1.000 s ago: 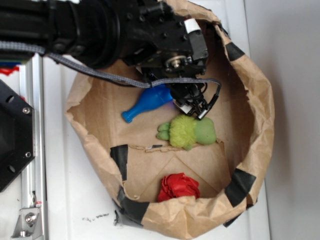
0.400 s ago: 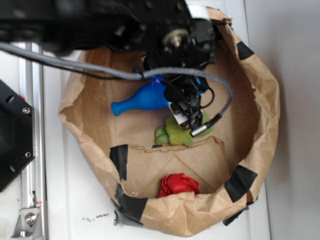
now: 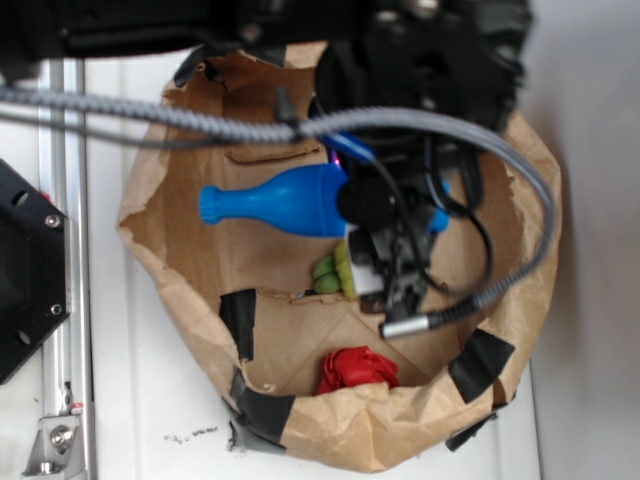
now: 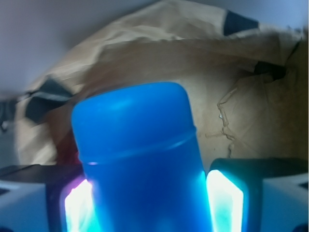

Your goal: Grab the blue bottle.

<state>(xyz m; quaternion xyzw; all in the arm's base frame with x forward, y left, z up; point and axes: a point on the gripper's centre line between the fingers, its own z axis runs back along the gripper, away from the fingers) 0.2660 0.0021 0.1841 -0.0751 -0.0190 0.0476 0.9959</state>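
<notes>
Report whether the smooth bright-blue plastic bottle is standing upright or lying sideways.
Sideways: the smooth bright-blue plastic bottle runs level across the brown paper bag, neck toward the picture's left, wide body between the gripper's fingers.

Looks like a robotics lab setup. White tabletop (image 3: 150, 400) w/ an aluminium rail (image 3: 62, 300) and black mounting plate (image 3: 25, 270) at the left edge. Crumpled brown paper bag (image 3: 350, 430), patched w/ black tape, serves as a bin under the cabled robot arm (image 3: 420, 60).

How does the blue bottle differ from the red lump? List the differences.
The blue bottle is smooth and pin-shaped; the red lump is crumpled and ruffled. The bottle is longer, the lump squat. The bottle sits between the fingers of the gripper; the lump lies untouched by the near wall of the paper bag. Both are within the bag.
</notes>
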